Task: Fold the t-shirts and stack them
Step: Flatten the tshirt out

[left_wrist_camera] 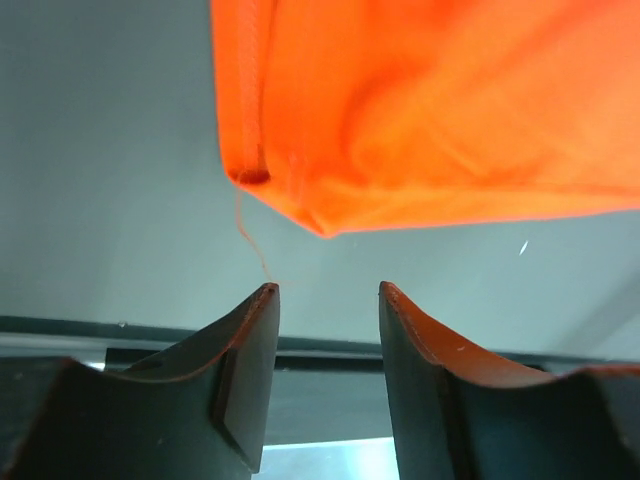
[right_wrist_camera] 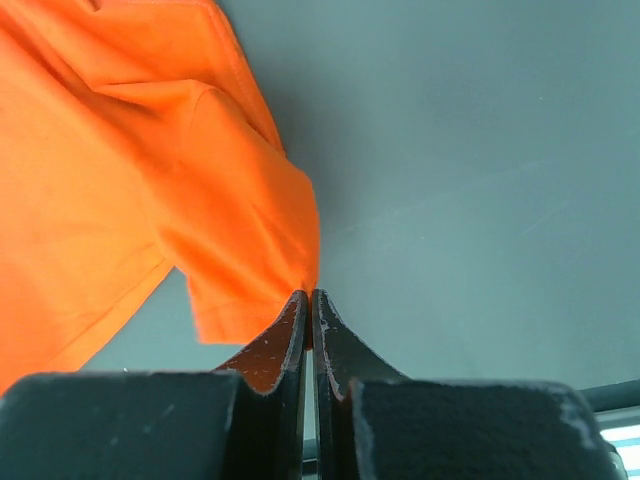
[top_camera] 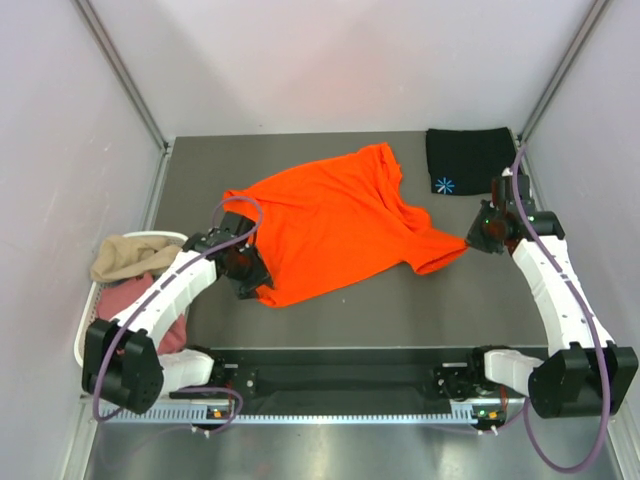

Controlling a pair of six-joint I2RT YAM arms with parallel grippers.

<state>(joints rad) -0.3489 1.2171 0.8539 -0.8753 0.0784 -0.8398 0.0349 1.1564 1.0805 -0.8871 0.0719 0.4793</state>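
Right pincer (right_wrist_camera: pixel 308 296) pinches a sleeve of the bright orange cloth t-shirt (top_camera: pixel 340 225); left pincer (left_wrist_camera: pixel 328 292), spread, should seize its hem corner deeply.

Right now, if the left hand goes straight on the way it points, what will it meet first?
Most likely the near corner of the orange t-shirt, lying just ahead of the open left hand. Whether it slides under or onto the cloth is unclear.

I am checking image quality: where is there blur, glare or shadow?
Top external: even light, sharp, only soft shadows. Left wrist: the orange shirt is blurred, with a bright strip at the bottom. Right wrist: shirt sharper, fingers dark.
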